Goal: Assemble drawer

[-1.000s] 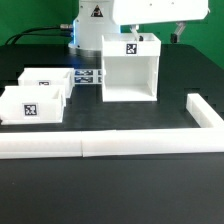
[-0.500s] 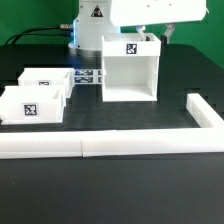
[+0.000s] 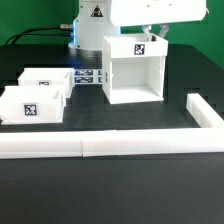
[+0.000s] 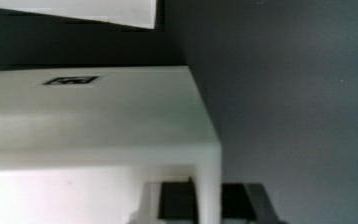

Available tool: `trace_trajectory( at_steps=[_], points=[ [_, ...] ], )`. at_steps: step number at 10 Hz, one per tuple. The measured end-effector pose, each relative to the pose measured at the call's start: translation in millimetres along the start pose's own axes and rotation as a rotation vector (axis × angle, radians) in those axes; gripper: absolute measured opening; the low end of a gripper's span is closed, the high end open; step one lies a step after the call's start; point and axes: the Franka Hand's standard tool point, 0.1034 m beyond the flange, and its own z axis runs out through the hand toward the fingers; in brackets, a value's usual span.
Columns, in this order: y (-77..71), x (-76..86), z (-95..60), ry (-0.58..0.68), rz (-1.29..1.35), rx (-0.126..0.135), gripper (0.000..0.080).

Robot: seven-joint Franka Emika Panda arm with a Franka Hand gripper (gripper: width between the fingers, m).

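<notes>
The tall white drawer housing (image 3: 135, 70) stands on the black table, open front toward the camera, with a square tag on its top. My gripper (image 3: 159, 33) is at its top corner at the exterior view's right. In the wrist view my gripper (image 4: 208, 197) has a dark finger (image 4: 179, 200) on each side of the housing's thin side wall (image 4: 206, 150), shut on it. Two small open-topped trays, one (image 3: 47, 80) behind the other (image 3: 30, 105), sit at the exterior view's left, apart from the housing.
A long low white border wall (image 3: 110, 146) runs along the front and turns back at the exterior view's right (image 3: 205, 113). The marker board (image 3: 90, 75) lies between trays and housing. The robot base (image 3: 90, 30) stands behind.
The housing has shifted a little toward the exterior view's right and turned slightly, as my gripper closed on it. The trays have not moved.
</notes>
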Motion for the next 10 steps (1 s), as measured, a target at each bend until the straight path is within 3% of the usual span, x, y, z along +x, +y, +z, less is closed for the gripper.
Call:
trace_trajectory(
  at_steps=[4,5,10],
  points=[
    [0.2,0.5,0.0,0.0,0.001,0.0,0.0037],
    [2.6,9.6,-0.4,0.0,-0.009,0.004,0.0038],
    [22.2,113.1,-5.3,0.072,0.017,0.027,0.0038]
  ],
)
